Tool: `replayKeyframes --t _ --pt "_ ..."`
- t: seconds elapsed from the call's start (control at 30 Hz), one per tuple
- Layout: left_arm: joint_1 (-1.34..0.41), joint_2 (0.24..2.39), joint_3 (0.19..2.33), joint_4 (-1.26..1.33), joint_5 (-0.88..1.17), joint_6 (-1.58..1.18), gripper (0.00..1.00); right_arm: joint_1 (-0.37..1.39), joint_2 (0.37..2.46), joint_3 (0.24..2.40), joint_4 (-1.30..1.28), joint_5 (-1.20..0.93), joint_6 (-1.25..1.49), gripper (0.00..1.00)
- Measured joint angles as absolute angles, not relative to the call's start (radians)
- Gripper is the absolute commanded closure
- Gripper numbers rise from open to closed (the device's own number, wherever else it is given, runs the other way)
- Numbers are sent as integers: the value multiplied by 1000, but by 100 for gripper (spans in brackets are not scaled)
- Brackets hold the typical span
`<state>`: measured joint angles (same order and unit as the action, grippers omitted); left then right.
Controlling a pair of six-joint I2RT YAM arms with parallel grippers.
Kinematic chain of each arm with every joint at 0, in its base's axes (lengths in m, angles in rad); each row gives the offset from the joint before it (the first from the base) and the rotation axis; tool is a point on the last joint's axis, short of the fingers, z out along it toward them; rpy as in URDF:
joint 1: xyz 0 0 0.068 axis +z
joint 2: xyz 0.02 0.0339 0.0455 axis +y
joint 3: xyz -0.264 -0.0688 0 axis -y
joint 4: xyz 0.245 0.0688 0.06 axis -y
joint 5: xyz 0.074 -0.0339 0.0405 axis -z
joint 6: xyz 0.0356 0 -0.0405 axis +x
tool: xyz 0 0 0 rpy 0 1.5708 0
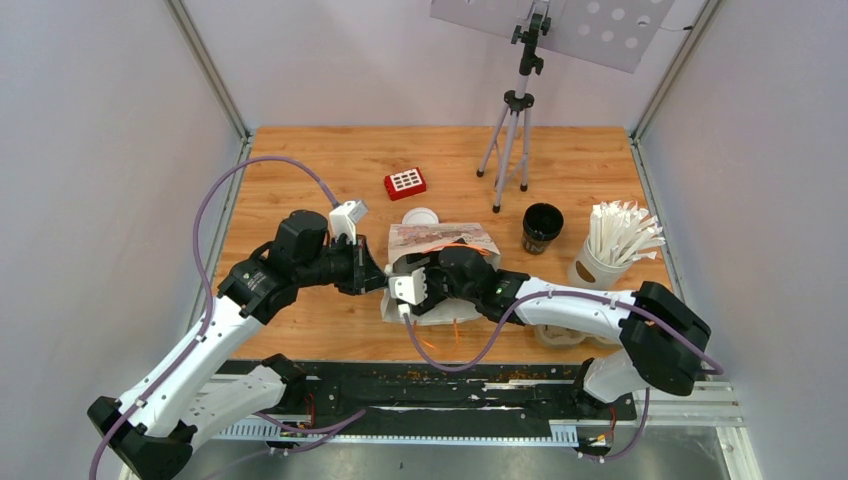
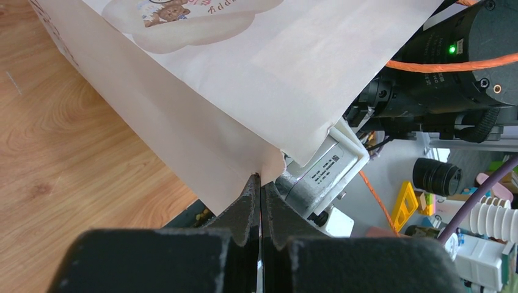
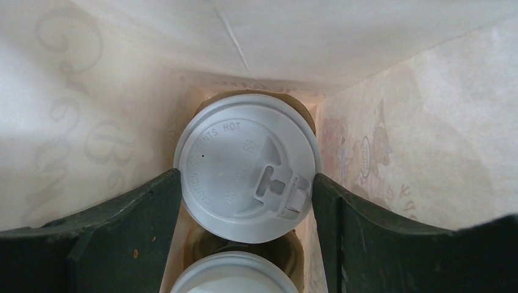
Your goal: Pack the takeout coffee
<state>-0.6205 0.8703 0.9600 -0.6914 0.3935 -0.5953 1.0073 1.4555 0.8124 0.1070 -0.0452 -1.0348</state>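
Table [image 1: 300, 170] holds paper bag [image 1: 440, 238], red box [image 1: 405, 183], tripod [image 1: 517, 100], straw cup [image 1: 588, 270].

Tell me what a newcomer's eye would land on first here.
Both arms meet at the white paper bag mid-table; the left gripper pinches its edge. Inside, the right gripper grips a lidded cup, with a second lid just below. A lidless black cup stands right of the bag.

Round white-lidded takeout cup [image 3: 244, 168]: seen from above, lid embossed, sip tab at lower right.
Black two-fingered right pincer [image 3: 246, 183]: one finger against each side of the lid rim.
Second white-lidded cup [image 3: 234, 274]: just below, cut off by the frame edge.
Brown moulded cardboard tray [image 3: 303, 113]: beneath both.
White printed paper bag [image 3: 110, 91]: walls all around.
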Motion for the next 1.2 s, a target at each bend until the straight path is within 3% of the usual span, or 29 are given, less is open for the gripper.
replayKeyframes --t 1.2 --pt "-614 842 921 -659 352 -631 100 1012 1485 813 159 4 -994 19"
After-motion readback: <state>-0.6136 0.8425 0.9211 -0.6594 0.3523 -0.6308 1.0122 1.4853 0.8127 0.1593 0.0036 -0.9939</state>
